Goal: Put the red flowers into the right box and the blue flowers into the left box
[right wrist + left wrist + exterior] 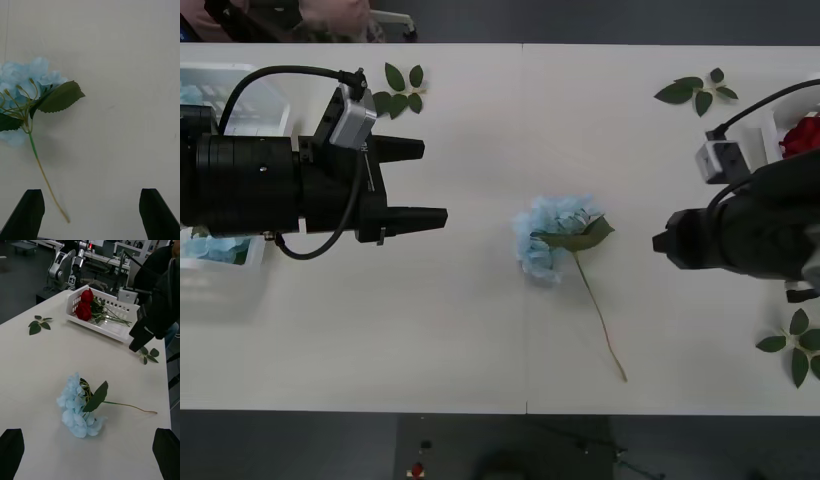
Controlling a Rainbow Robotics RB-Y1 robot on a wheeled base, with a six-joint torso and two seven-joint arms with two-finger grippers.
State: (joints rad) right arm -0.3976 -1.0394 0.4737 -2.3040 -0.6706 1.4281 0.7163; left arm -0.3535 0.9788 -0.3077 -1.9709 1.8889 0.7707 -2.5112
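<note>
Fingers of the left gripper are spread with nothing between them, the arm lying level and pointing at the blue flower on the white table; just behind it sits the left box with blue blooms inside. Beyond the flower, the right gripper points down at the table, jaws parted and empty. Behind that gripper, red flowers lie in the right box, with leaf sprigs nearby.
</note>
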